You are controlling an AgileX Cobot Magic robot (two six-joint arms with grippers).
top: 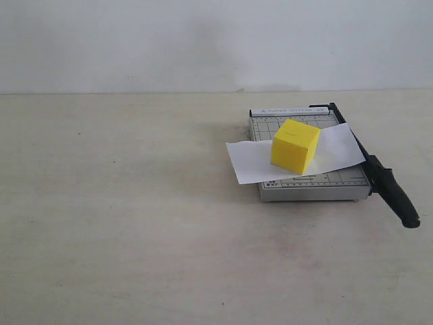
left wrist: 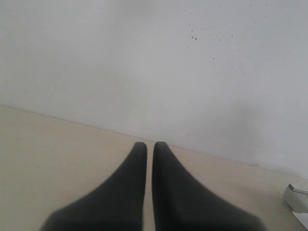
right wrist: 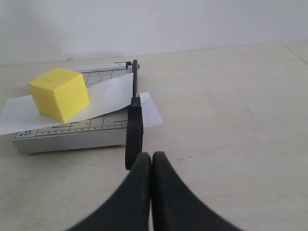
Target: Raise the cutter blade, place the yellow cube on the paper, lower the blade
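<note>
Two closed pincers, one cutter blade, one yellow cube, one paper.

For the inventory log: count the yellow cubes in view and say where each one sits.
1. The yellow cube sits on the paper, which lies across the grey trimmer board. No other cube shows in any view, and nothing there looks able to hide one.

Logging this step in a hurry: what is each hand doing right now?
Left hand: closed, holding nothing.
Right hand: closed, holding nothing.
</note>
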